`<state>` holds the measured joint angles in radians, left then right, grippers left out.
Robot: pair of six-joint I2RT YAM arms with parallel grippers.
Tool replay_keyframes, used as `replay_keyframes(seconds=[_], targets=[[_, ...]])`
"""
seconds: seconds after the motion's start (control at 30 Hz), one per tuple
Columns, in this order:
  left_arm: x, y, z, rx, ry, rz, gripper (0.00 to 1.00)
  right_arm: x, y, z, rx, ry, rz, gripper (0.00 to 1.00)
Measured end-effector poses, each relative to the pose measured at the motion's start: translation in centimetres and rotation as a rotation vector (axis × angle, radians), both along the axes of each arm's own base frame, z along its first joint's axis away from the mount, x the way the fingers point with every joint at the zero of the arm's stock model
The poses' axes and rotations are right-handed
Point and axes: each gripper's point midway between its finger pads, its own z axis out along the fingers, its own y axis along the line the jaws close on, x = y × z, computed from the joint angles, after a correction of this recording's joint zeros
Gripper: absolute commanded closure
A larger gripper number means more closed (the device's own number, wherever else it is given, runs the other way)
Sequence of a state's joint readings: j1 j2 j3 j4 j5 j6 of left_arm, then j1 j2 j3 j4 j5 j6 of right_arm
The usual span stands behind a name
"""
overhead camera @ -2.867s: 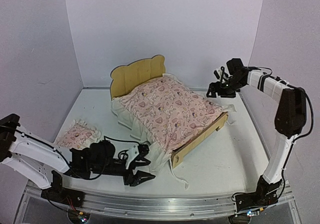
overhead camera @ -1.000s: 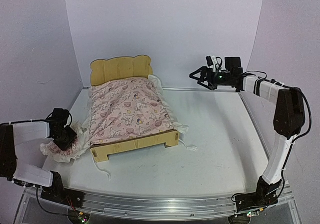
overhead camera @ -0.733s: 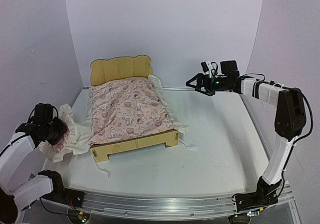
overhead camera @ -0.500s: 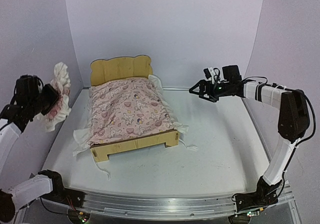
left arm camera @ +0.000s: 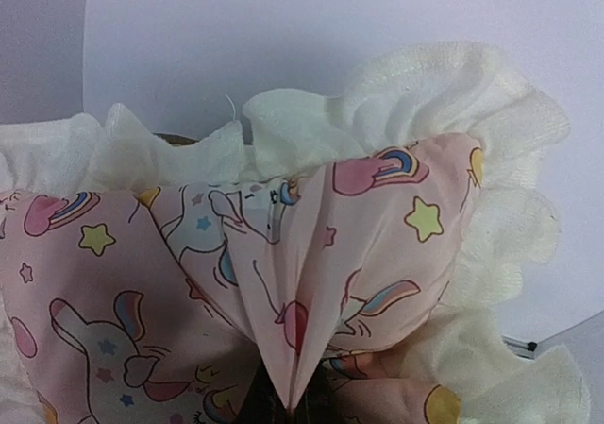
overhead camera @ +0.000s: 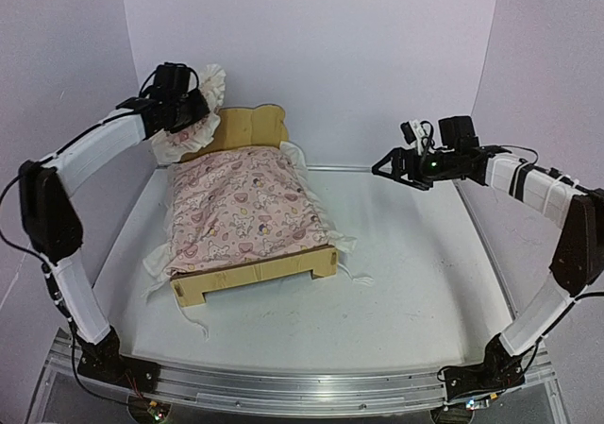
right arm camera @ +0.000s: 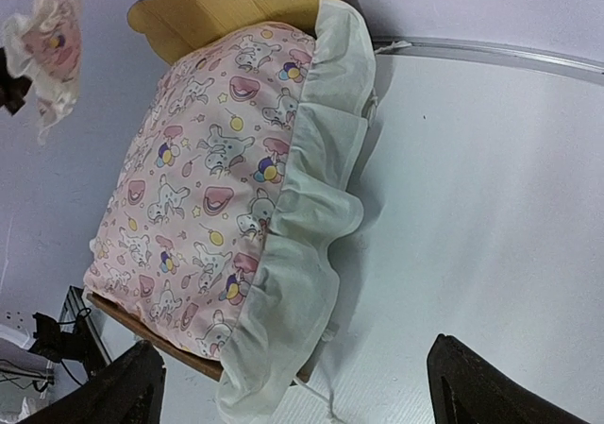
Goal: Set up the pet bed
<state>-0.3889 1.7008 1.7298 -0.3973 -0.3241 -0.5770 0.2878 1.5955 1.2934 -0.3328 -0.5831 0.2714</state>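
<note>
Two arms reach over the white table [overhead camera: 415,282], seen from above. The left gripper [overhead camera: 187,112], pinched tight on the pink ruffled pillow [overhead camera: 193,139], holds it aloft beside the headboard [overhead camera: 241,127]. The pet bed [overhead camera: 255,273] sits left of centre, headboard toward the back wall, under a pink patterned blanket [overhead camera: 241,202]. The right gripper [overhead camera: 394,167] hangs spread wide, holding nothing — well apart from the bed. Left wrist: pillow fabric fills the frame, creased into the jaws. Right wrist: fingers [right arm camera: 477,386] far apart at the lower corners — bed and blanket beyond.
</note>
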Motion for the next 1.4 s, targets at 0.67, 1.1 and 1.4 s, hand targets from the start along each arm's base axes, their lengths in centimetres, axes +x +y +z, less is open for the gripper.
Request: replay_keyframes(seconds=[0.67, 1.1, 1.4], targets=[[8.8, -8.2, -8.9, -0.131, -0.004, 0.349, 1.00, -3.4, -2.2, -1.9, -0.085, 0.060, -0.046, 0.02], [11.8, -12.3, -13.2, 0.239, -0.029, 0.043, 1.00, -4.5, -2.8, -1.9, -0.111, 0.042, -0.046, 0.02], [11.8, -10.3, -15.3, 0.373, 0.020, 0.056, 1.00, -4.5, -2.8, -2.0, -0.113, 0.042, -0.044, 0.02]])
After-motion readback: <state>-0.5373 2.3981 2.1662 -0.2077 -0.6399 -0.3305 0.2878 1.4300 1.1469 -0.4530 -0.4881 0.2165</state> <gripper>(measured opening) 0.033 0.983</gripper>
